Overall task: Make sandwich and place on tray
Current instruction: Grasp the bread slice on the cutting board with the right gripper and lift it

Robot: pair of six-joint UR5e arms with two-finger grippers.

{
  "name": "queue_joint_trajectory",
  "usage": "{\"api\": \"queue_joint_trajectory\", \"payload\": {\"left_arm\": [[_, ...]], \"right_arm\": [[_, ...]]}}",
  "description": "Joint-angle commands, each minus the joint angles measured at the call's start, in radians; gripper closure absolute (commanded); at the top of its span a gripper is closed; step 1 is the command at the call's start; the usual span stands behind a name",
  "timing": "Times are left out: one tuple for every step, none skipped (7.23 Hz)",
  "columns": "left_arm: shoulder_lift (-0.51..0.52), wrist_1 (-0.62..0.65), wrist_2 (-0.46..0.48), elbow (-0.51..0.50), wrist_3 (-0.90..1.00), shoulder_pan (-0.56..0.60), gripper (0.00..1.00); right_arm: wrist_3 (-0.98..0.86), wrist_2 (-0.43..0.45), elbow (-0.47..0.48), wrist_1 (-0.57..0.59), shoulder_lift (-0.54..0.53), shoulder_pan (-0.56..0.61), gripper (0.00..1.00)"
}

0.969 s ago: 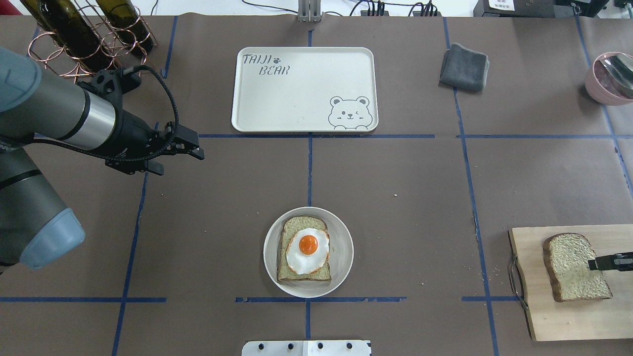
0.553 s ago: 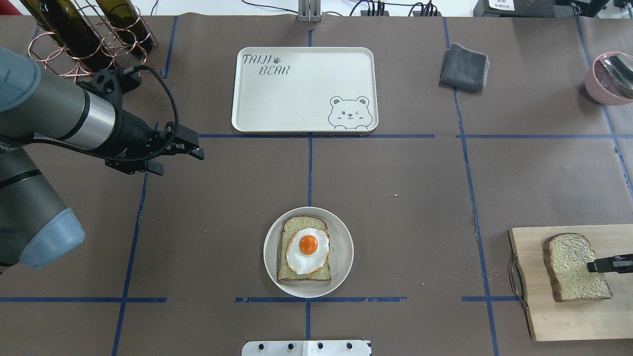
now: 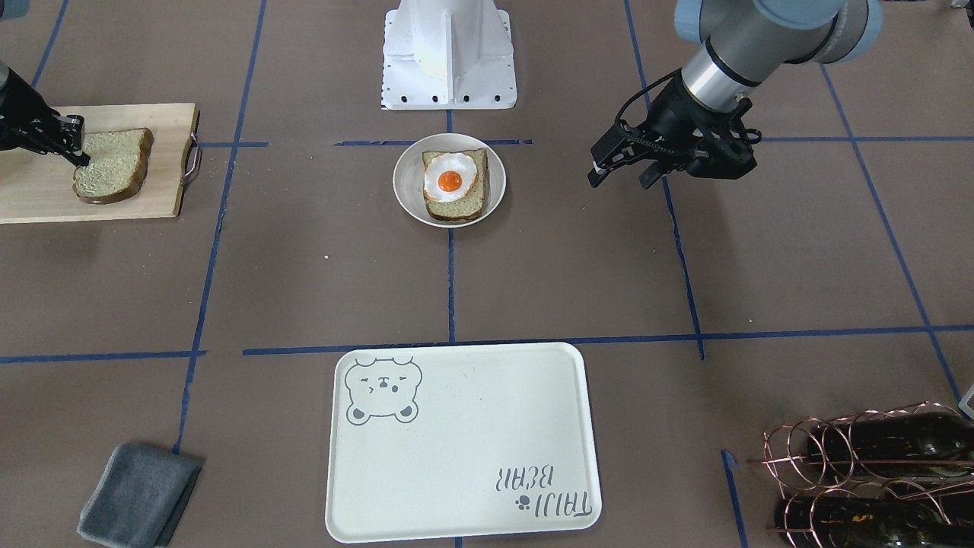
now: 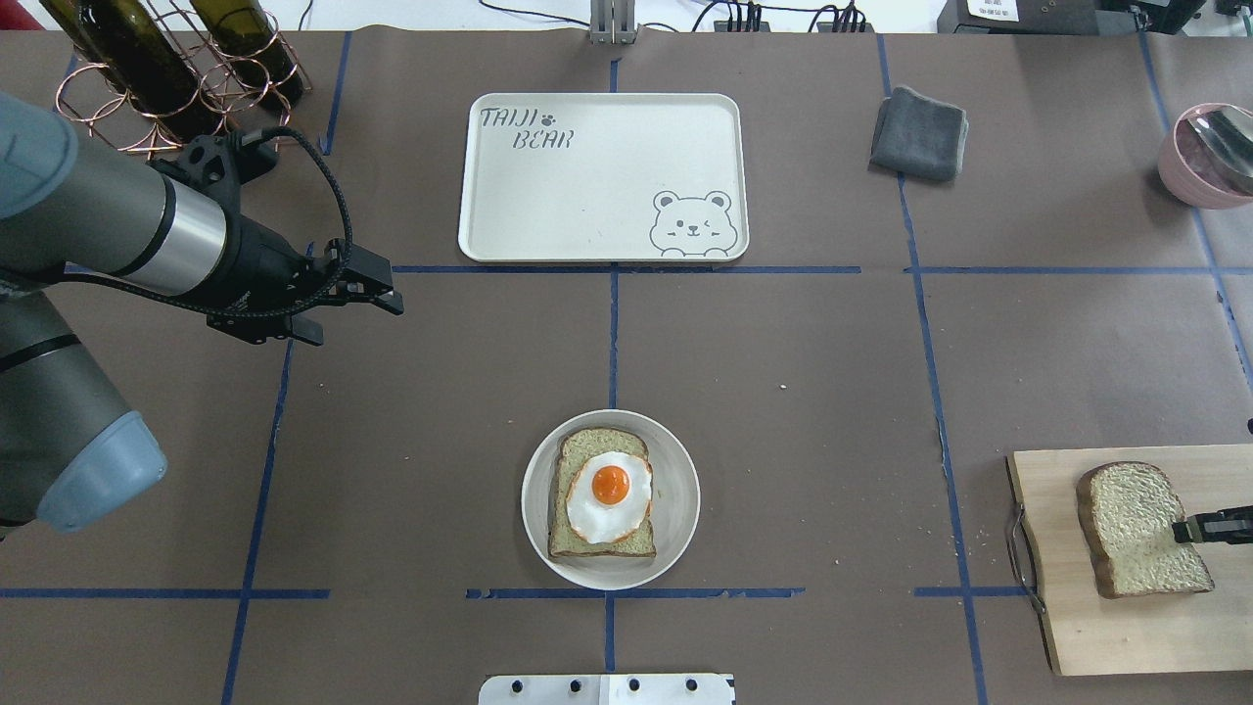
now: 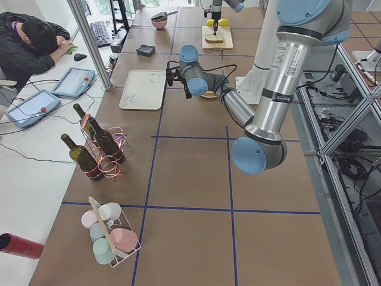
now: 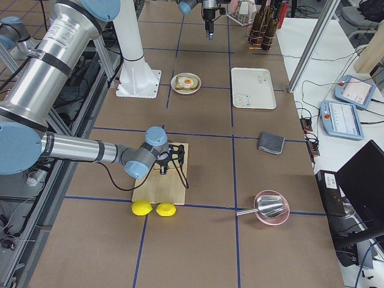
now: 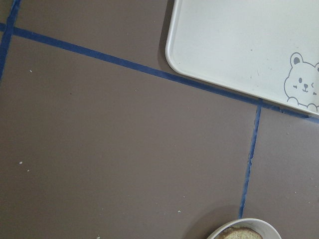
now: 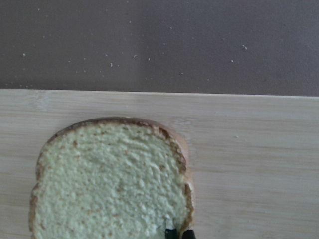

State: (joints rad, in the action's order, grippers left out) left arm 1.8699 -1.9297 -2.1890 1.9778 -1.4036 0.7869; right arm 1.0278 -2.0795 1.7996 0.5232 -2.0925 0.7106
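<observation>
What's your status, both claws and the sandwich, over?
Left claw open, empty, above table. Right claw at second slice edge on board, grip unclear. Egg on plated slice; tray empty.

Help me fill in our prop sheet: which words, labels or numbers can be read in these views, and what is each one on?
"TAIJI BEAR": grey lettering with a paw print, on the tray.
White sticker on the near left arm in the exterior left view: too small to read.
White label on a dark box at the far edge in the overhead view: too small to read.
Nothing else is legible.
</observation>
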Motion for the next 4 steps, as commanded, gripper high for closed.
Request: {"api": "queue_joint_trajectory", "payload": {"left_arm": [[0.0, 0.0, 0.0, 0.003, 0.0, 0.002, 0.0], [0.0, 0.0, 0.0, 0.003, 0.0, 0.002, 0.0], [0.0, 0.0, 0.0, 0.004, 0.0, 0.003, 0.0], [0.0, 0.0, 0.0, 0.003, 0.0, 0.005, 0.0]], "right_arm": [[-0.002, -0.004, 0.003, -0.003, 0.003, 0.0, 1.0], [-0.002, -0.008, 0.003, -0.037, 0.002, 0.001, 1.0], [0.0, -0.016, 0.003, -0.101, -0.006, 0.006, 1.0], [0.002, -0.024, 0.003, -0.162, -0.02, 0.007, 1.0]]}}
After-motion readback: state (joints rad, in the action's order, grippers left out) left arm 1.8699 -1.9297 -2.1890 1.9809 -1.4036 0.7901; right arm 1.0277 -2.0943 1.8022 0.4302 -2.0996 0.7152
